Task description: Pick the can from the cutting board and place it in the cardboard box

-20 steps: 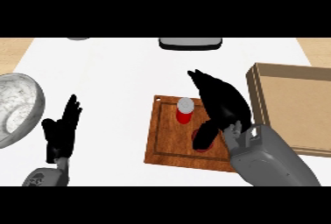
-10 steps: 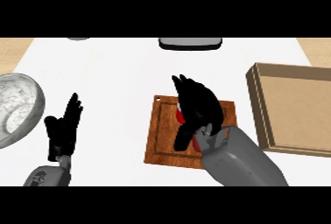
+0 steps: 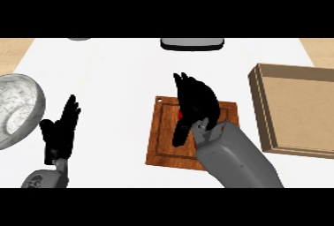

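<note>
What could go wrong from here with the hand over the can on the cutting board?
The right hand covers nearly all of the can, leaving only a red sliver visible, so whether the fingers sit around it cannot be checked; closing off-centre might tip it on the cutting board. The cardboard box has raised walls, so a low carry may clip its near wall.

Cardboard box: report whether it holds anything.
Empty: the cardboard box shows only bare floor; the can is on the cutting board.
</note>
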Motion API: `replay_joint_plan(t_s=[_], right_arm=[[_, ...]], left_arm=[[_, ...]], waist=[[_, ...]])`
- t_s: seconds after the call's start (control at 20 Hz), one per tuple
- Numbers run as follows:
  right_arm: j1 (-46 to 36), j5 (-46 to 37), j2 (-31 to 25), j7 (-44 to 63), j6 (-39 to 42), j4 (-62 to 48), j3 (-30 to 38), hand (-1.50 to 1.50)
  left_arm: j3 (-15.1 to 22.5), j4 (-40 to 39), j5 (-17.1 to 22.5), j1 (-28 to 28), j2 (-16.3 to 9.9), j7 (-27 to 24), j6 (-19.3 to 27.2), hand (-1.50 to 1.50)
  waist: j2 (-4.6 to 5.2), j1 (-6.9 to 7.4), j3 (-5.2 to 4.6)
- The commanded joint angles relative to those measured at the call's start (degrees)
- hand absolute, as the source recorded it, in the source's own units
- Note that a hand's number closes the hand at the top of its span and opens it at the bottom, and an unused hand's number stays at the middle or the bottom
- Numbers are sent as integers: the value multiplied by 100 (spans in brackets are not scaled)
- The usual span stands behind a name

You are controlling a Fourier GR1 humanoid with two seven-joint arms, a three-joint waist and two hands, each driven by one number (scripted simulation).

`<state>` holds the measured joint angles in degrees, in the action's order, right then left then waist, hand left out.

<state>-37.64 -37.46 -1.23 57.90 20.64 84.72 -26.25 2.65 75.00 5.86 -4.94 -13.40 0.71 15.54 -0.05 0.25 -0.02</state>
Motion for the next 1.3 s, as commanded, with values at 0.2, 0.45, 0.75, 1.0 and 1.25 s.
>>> replay_joint_plan(t_s=[0.2,0.45,0.75,1.0,1.25], right_arm=[[-271,-262,119,351,-123,-857,-10,-150],[-190,-530,117,-21,288,-953,342,-150],[-204,-200,121,356,98,-1008,-100,-150],[-72,-503,122,23,148,-1085,166,-150],[-165,-427,122,-363,-707,-2071,-195,-150]], left_arm=[[-88,187,38,197,31,-78,-233,0],[-45,75,-263,-188,178,287,39,0],[-278,130,-141,116,78,3,-289,0],[-173,-46,-431,88,421,-141,-12,0],[-285,158,-355,66,272,64,-294,0]], waist=[[6,37,0],[6,-5,1],[-1,26,1],[0,-2,1],[8,39,2]])
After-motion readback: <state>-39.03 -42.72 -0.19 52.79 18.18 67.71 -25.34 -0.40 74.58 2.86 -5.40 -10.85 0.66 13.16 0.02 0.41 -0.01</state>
